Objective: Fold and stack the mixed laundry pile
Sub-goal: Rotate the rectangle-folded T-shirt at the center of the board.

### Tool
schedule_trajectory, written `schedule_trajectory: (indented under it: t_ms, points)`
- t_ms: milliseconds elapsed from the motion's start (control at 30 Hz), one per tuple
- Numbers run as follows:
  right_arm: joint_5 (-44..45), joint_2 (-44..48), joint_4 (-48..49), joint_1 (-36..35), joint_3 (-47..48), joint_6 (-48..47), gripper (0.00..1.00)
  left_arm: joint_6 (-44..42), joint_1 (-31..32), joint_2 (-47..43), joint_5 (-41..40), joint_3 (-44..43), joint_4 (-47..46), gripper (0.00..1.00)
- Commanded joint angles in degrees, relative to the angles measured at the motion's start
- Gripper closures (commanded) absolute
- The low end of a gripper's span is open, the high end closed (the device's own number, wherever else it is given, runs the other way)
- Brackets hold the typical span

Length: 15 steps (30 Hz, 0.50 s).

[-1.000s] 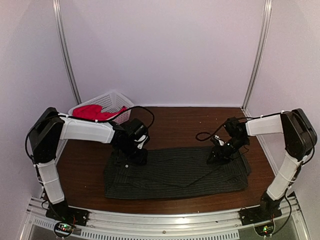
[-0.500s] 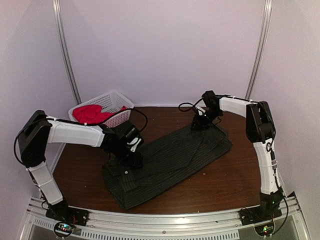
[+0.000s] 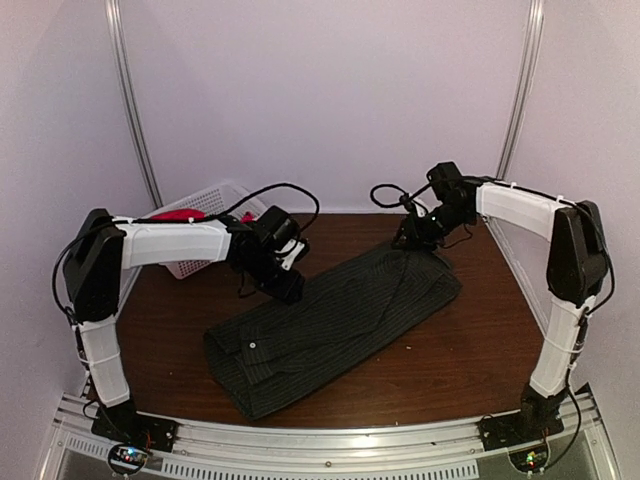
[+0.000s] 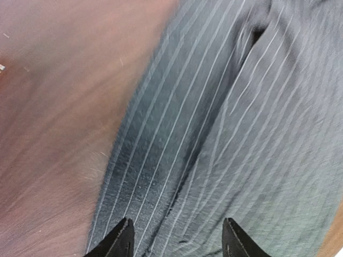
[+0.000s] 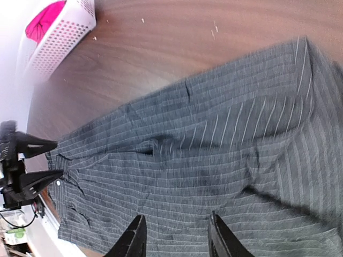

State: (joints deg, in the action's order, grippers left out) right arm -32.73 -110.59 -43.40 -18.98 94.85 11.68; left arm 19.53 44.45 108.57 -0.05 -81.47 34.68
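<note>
**Top view.** Dark pinstriped shirt (image 3: 340,320) lies spread on the bench (image 3: 470,340), running diagonally from near-left to far-right. It is mostly flat, w/ a few creases. Left tool (image 3: 288,288) is at the shirt's far-left edge, arm reaching in from the left. Right tool (image 3: 405,238) is at the shirt's far-right corner, just above the cloth; can't tell from here whether it touches. White lattice basket (image 3: 225,192) sits at far left against the back wall, partly hidden behind the left arm. A bit of the red-pink T-shirt (image 3: 180,213) shows inside it, well apart from the pinstriped shirt.

**Left wrist view.** Left tool (image 4: 177,241): two dark tips spread apart, nothing between them, no cloth pinched. Below is the pinstriped shirt (image 4: 241,134), w/ a long fold ridge running up the frame. Bare bench (image 4: 59,107) to the left. Picture is a bit blurred.

**Right wrist view.** Right tool (image 5: 176,238): tips apart, gap empty, gripping nothing, held above the cloth. Pinstriped shirt (image 5: 214,144) fills most of the frame, rumpled near the middle. Left tool (image 5: 45,160) shows at the shirt's far end, jaws parted. Basket (image 5: 59,35) is at top left on the bench (image 5: 161,48), w/ the red-pink T-shirt (image 5: 45,19) inside.
</note>
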Motion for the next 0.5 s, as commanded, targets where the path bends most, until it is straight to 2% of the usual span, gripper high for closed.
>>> schedule_trajectory:
  t_ms: [0,100,233,367,467]
  points:
    - [-1.37,2.17,6.03,-1.23,-13.91,5.36,0.60,-5.67,-0.24,4.12,-2.33,-2.87,5.04,0.43]
    - [0.27,2.24,7.95,-1.65,-19.59,6.64,0.61,-7.45,-0.25,5.56,-2.51,-2.10,6.10,0.44]
    - [3.60,-1.42,8.84,-1.59,-21.03,5.44,0.62,-8.09,-0.17,5.10,-0.86,2.33,6.30,0.49]
    - [7.73,-9.31,7.52,-0.89,-15.28,2.83,0.62,-8.19,1.37,3.53,3.63,6.73,5.39,0.54]
    - [9.99,-17.32,5.41,0.17,-5.32,1.07,0.63,-7.95,5.30,3.78,8.20,7.06,3.85,0.57]
